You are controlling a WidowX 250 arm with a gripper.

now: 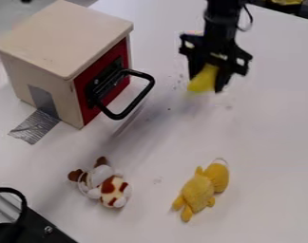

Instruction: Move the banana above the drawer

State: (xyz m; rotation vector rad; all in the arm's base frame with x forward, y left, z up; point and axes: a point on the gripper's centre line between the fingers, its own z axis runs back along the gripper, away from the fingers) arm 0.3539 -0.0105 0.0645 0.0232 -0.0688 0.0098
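Nearby, a curved black handle (21, 201) rises at the lower left; a yellow plush toy (197, 192) and a brown-and-white plush toy (112, 186) lie apart on the white bench (271, 142). Beyond stands a cream wooden box (61, 38) with a red drawer front (83, 98) and black looped pull (139, 98). Off to its right, the black gripper (207, 85) has its fingers (224, 78) clamped on the yellow banana (203, 79), raised over the bench.

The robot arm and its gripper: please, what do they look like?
The arm is black, with a thin black cable looping out beside it. The gripper is black too, two-fingered, with wide side parts that have small openings.
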